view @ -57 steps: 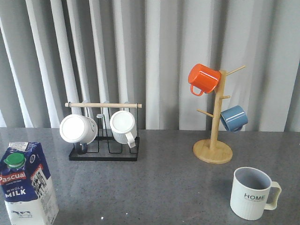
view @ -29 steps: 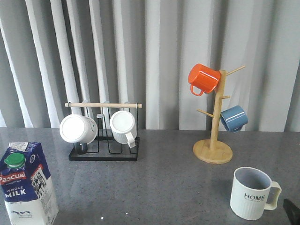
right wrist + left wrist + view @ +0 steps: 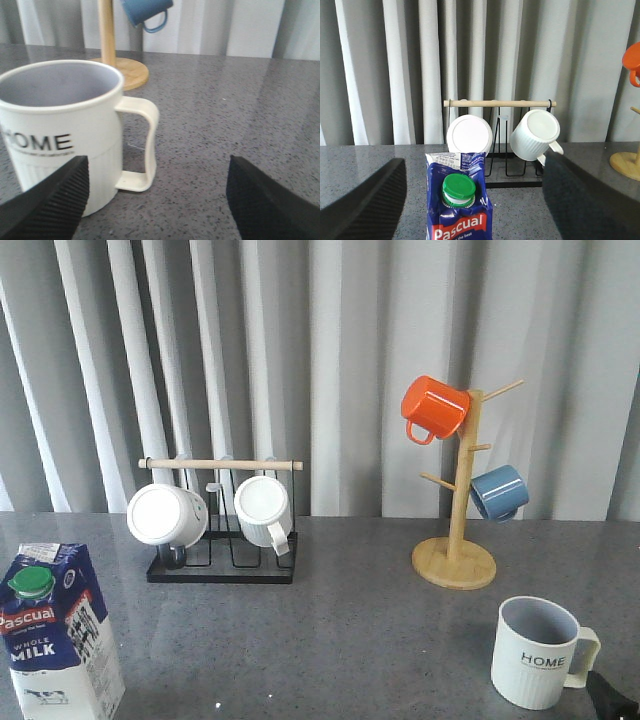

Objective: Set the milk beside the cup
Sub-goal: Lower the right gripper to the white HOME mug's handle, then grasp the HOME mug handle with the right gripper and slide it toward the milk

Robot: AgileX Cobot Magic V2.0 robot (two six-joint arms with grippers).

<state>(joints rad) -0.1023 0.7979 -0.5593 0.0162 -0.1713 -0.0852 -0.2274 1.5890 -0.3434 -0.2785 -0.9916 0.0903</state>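
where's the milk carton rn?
Front view: the milk carton stands upright at the table's near-left corner, in front of the black mug rack, far left of the HOME cup.

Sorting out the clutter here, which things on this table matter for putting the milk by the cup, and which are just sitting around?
Job:
milk carton
HOME cup

Just there:
black rack with two white mugs
wooden mug tree
orange mug
blue mug
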